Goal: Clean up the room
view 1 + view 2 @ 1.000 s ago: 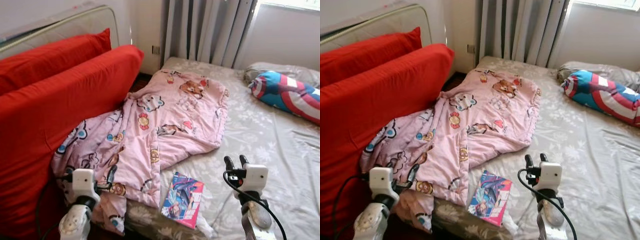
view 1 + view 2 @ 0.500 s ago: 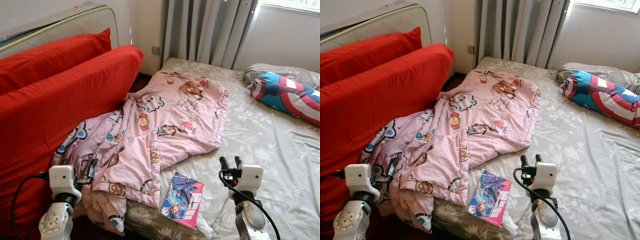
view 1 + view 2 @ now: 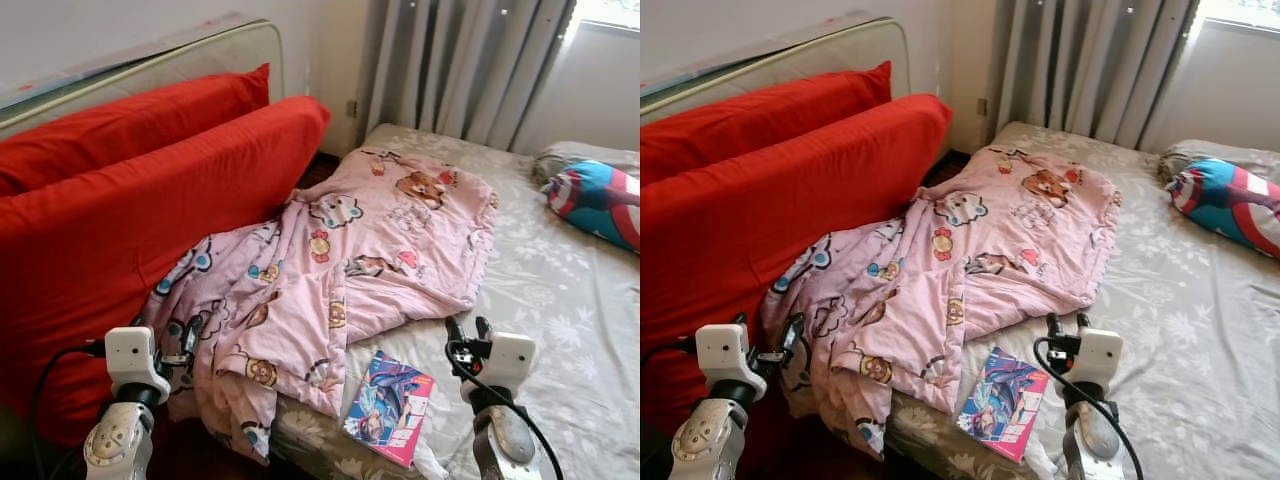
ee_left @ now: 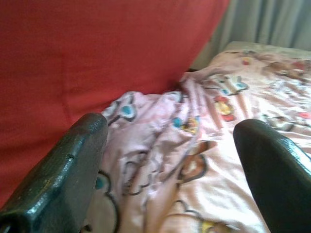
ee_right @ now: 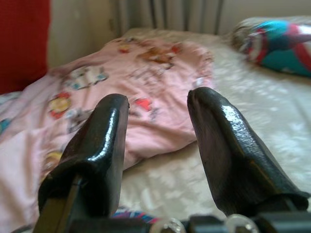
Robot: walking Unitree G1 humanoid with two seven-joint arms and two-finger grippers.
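A crumpled pink cartoon-print blanket (image 3: 350, 260) lies across the left half of the bed, and its near corner hangs off the bed's edge. A colourful book (image 3: 390, 405) rests on the grey floral sheet (image 3: 560, 330) near the front edge. My left gripper (image 3: 188, 335) is open at the blanket's hanging left edge, with nothing between its fingers (image 4: 63, 179). My right gripper (image 3: 467, 328) is open above the sheet, just right of the book and short of the blanket's hem. In the right wrist view its fingers (image 5: 97, 145) frame the blanket.
Two long red cushions (image 3: 150, 200) stand along the bed's left side against a pale headboard (image 3: 200, 45). A blue, red and white shield-print pillow (image 3: 595, 195) lies at the far right. Grey curtains (image 3: 460, 70) hang behind the bed.
The whole view has swung to the left. My left gripper has drawn back leftward from the blanket's folds to its hanging edge. The right gripper has stayed near the book.
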